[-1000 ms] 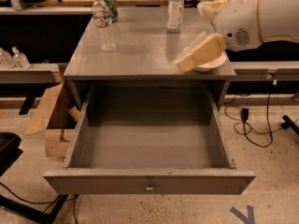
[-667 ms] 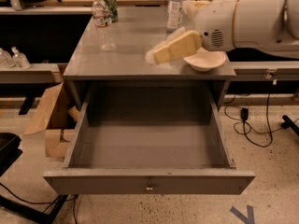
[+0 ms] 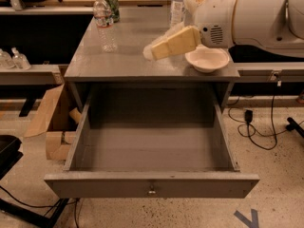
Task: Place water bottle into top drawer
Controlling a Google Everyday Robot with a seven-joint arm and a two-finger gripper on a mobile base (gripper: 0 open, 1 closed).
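Observation:
The water bottle (image 3: 104, 25), small, clear and ribbed with a white cap, stands upright at the back left of the grey table (image 3: 123, 63). The top drawer (image 3: 152, 184) is pulled fully open below the table top and holds nothing; its small metal knob (image 3: 151, 191) is at the centre of the front panel. My gripper (image 3: 151, 52) hangs tan and wedge-shaped over the middle of the table top, pointing left, to the right of the water bottle and apart from it. The white arm (image 3: 251, 18) reaches in from the right.
A green can (image 3: 112, 6) stands just behind the water bottle. A bottle with a large white label (image 3: 177, 6) stands at the back centre. A white bowl (image 3: 207, 59) sits at the table's front right under the arm. A cardboard box (image 3: 54, 122) lies left; cables (image 3: 256, 127) lie right.
The arm and gripper have swung left across the table top, from above the bowl toward the middle, closer to the water bottle. Nothing else has moved.

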